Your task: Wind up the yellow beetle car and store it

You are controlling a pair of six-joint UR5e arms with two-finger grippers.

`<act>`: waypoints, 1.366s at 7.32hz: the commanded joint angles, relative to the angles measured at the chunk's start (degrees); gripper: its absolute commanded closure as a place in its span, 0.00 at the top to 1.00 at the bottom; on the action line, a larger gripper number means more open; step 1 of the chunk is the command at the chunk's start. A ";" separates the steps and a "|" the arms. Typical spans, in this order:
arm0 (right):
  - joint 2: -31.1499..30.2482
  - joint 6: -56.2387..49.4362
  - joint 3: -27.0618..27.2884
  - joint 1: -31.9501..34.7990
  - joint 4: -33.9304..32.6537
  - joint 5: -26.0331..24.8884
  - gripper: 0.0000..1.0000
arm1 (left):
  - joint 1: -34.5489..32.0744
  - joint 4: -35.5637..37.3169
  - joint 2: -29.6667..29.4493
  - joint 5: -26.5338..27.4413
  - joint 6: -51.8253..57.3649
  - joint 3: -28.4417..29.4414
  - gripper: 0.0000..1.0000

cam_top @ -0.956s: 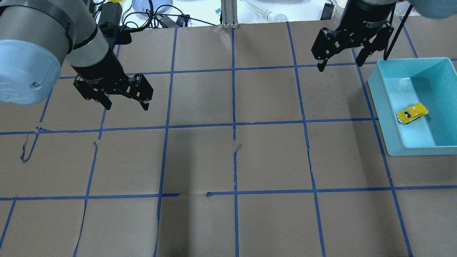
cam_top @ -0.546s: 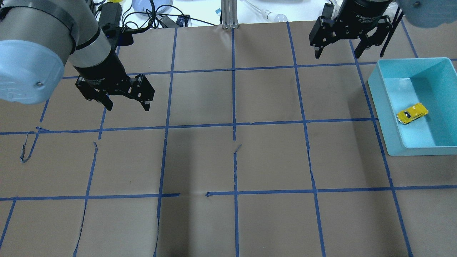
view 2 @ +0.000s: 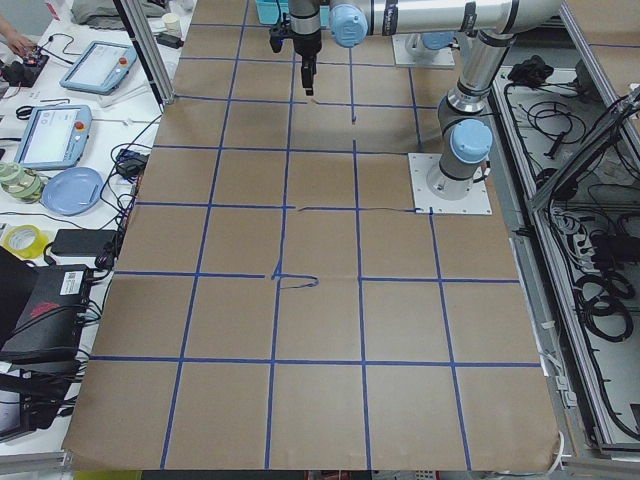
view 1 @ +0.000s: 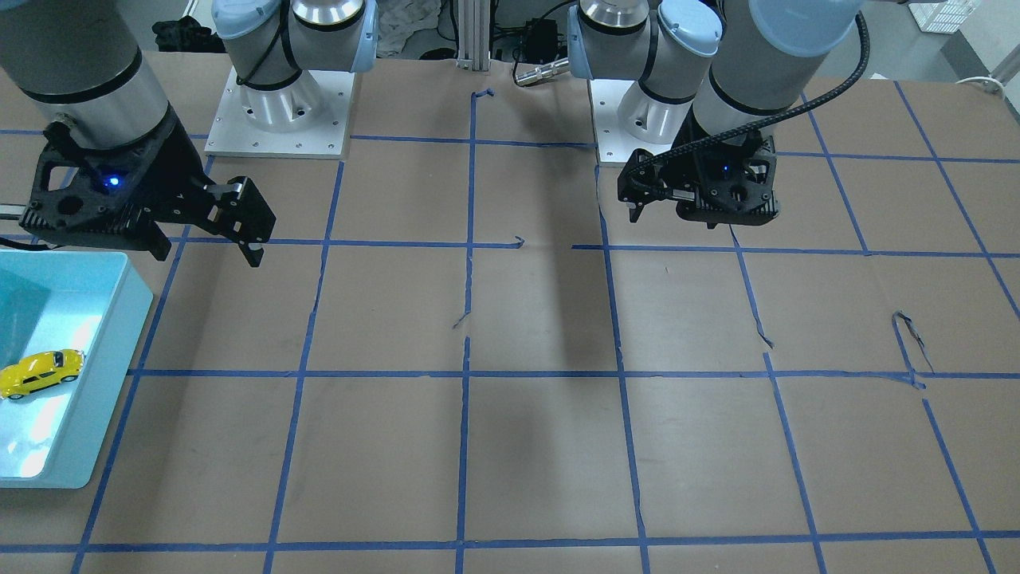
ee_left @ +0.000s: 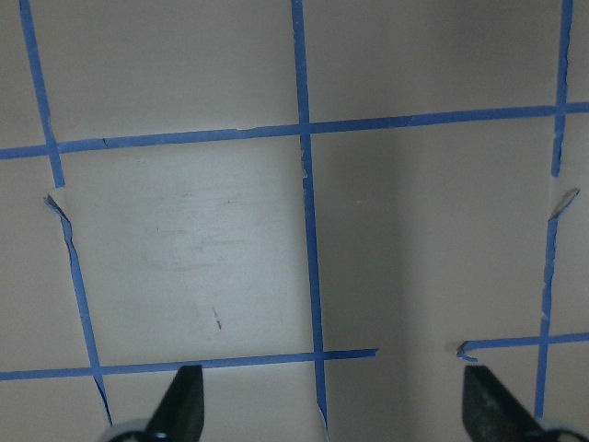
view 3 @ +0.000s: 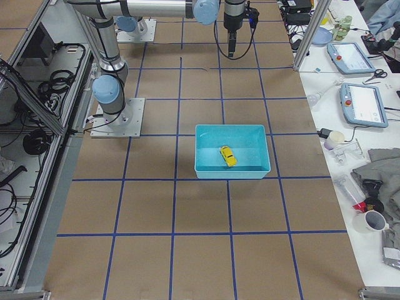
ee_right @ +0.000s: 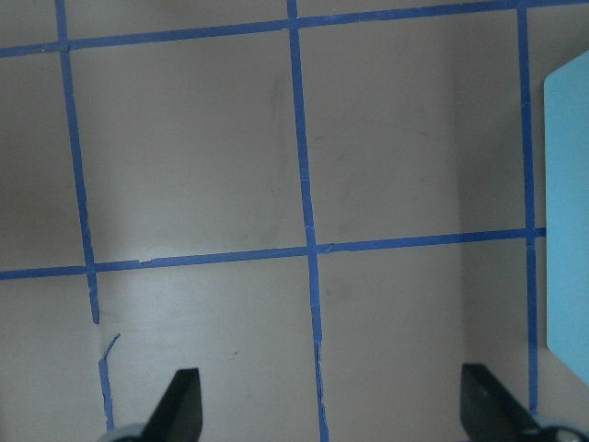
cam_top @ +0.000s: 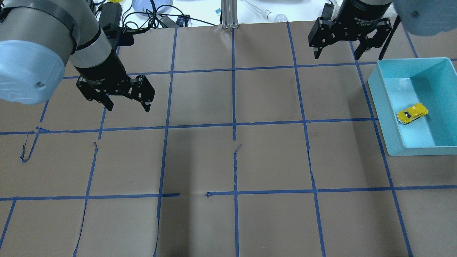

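The yellow beetle car (cam_top: 412, 113) lies on the floor of a light blue bin (cam_top: 383, 107) at the table's right side. It also shows in the front-facing view (view 1: 40, 373) and in the exterior right view (view 3: 227, 156). My right gripper (cam_top: 337, 57) is open and empty, above the table beyond the bin's far left corner, apart from the car. My left gripper (cam_top: 128, 107) is open and empty over the far left part of the table. Both wrist views show only bare paper between open fingertips (ee_left: 179, 405) (ee_right: 184, 401).
The table is covered in brown paper with a blue tape grid (cam_top: 234, 125), torn in places. Cables, a light bulb and a metal post (cam_top: 228, 14) lie past the far edge. An edge of the bin (ee_right: 569, 212) shows in the right wrist view.
My right gripper has moved away from the bin toward the table's far edge, still open. My left gripper has barely moved. The car has stayed in the bin.
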 commanded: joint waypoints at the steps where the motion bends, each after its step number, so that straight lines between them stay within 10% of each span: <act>1: -0.71 -0.49 0.16 0.19 -0.11 0.01 1.00 | 0.00 0.01 0.03 0.00 0.01 0.03 1.00; 10: -0.79 -0.76 0.16 0.28 -0.46 -0.08 1.00 | 0.00 4.22 0.82 0.17 -0.08 -0.50 1.00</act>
